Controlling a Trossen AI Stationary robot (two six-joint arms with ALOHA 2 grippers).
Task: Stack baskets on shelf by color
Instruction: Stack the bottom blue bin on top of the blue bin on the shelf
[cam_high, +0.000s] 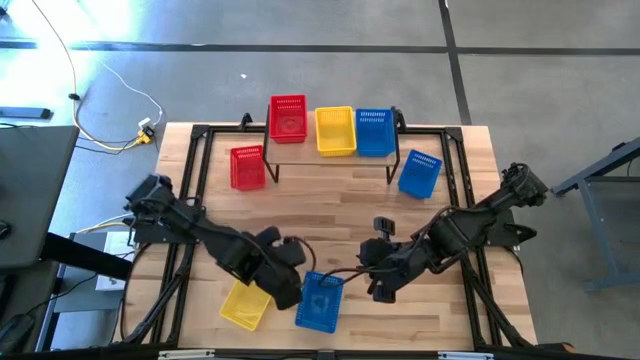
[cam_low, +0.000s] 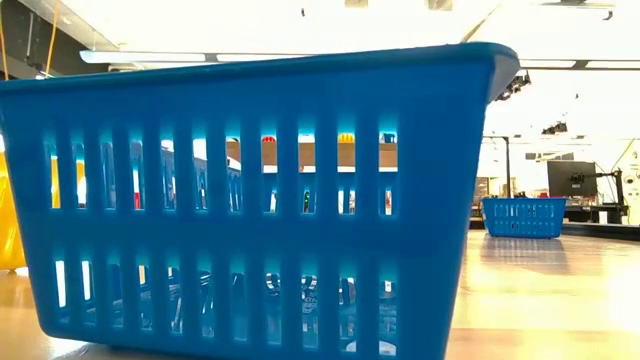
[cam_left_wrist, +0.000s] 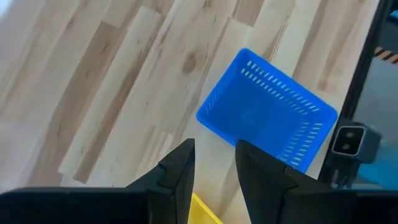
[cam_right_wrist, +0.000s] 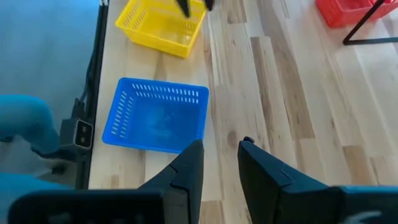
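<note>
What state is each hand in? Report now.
Left hand: open, holding nothing, above the table near the front blue basket.
Right hand: open, holding nothing, beside that same basket.

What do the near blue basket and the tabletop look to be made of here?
Blue basket: looks like moulded plastic, one uniform colour with a slight sheen and regular slotted walls. Tabletop: appears to be wood, butcher-block style, with pale joined strips, visible grain and a smooth, lightly glossy finish; whether solid or veneer cannot be told.
</note>
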